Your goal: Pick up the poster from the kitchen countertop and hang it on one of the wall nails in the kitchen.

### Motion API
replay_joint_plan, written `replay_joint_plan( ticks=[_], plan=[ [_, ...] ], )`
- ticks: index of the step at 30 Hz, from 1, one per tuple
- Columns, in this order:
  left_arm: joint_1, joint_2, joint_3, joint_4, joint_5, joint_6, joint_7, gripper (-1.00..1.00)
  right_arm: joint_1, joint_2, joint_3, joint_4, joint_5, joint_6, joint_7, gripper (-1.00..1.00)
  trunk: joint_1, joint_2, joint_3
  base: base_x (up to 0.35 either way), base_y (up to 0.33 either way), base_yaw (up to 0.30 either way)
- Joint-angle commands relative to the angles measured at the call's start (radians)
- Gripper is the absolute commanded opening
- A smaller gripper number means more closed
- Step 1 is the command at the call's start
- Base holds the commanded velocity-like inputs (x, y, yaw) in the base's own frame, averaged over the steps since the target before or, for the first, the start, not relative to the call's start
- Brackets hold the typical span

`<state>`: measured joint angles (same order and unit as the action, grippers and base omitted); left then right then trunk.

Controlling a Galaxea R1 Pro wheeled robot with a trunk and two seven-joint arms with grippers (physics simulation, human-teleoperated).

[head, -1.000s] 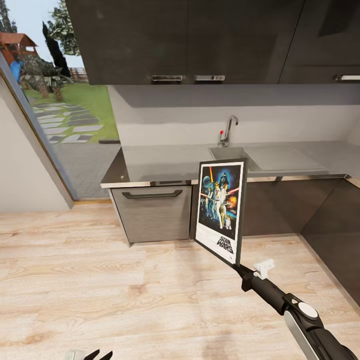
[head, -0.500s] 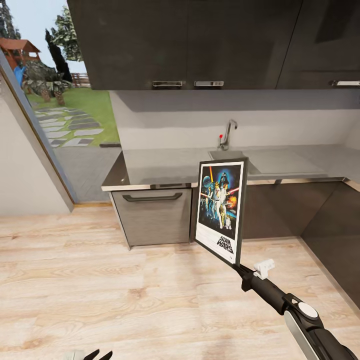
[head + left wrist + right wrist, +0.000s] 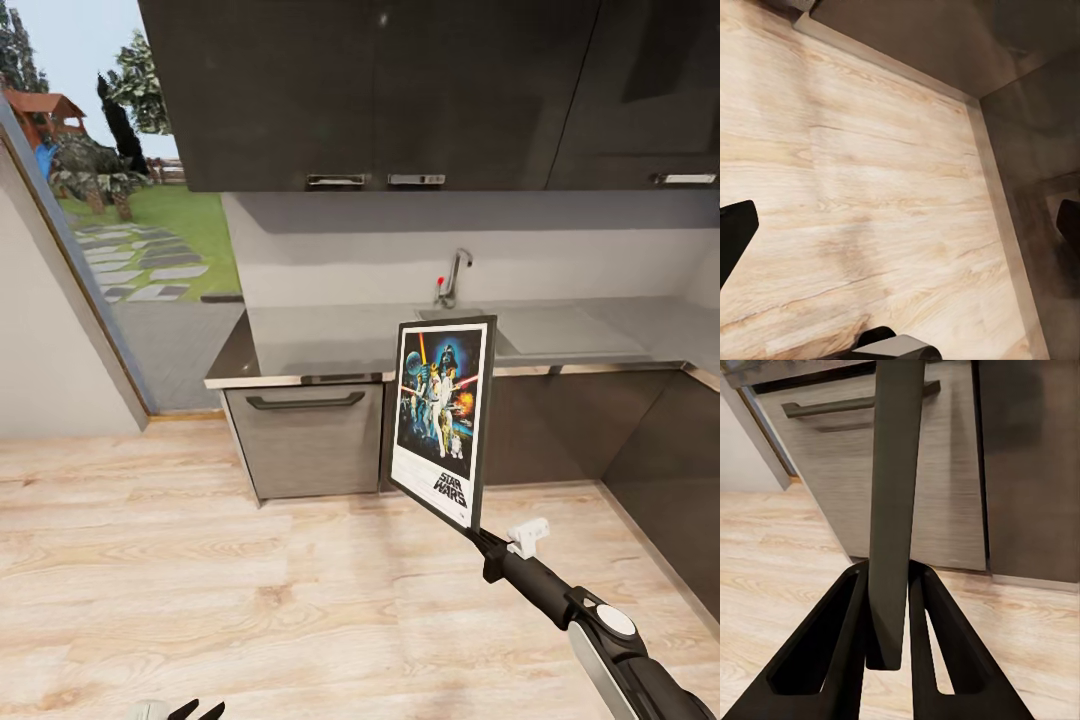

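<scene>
The poster (image 3: pixel 440 420) stands upright above the floor, in front of the kitchen countertop (image 3: pixel 320 345), with its artwork facing me. My right gripper (image 3: pixel 478 535) is shut on its lower right corner. In the right wrist view the poster (image 3: pixel 894 510) shows edge-on as a dark strip, with both fingers (image 3: pixel 847 645) pressed against it. My left gripper (image 3: pixel 195 712) hangs low at the picture's bottom edge. In the left wrist view its dark fingertips (image 3: pixel 735 240) are far apart over bare floor, so it is open. The wall nails are out of view.
Dark upper cabinets (image 3: pixel 400 90) hang over the counter, which has a sink (image 3: pixel 455 312) and a chrome tap (image 3: pixel 452 275). A grey drawer front (image 3: pixel 305 440) sits under the counter's left end. A glass wall (image 3: pixel 120 250) is at the left. Dark cabinets (image 3: pixel 670 480) run along the right.
The whole picture has slid down a little, so the camera has moved. The poster stays in my right gripper the same way, and the left gripper is still low.
</scene>
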<state>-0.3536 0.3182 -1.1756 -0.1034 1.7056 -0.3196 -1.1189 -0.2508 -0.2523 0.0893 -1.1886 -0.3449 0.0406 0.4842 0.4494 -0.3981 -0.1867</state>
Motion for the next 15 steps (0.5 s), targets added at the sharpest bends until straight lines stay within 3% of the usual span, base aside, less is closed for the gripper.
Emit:
replay_joint_plan(
  ticks=[1, 15],
  plan=[
    [-0.001, 0.001, -0.009, -0.001, 0.008, -0.005, -0.001, 1.00, -0.001, -0.001, 0.001, 0.000, -0.013, 0.005, 0.005, -1.00, 0.001, -0.002, 0.000, 0.000, 0.000, 0.000],
    [-0.001, 0.001, -0.009, -0.001, 0.008, -0.004, -0.001, 1.00, -0.001, -0.001, 0.001, 0.000, -0.013, 0.005, 0.005, -1.00, 0.001, -0.002, 0.023, 0.000, 0.000, 0.000]
  ],
)
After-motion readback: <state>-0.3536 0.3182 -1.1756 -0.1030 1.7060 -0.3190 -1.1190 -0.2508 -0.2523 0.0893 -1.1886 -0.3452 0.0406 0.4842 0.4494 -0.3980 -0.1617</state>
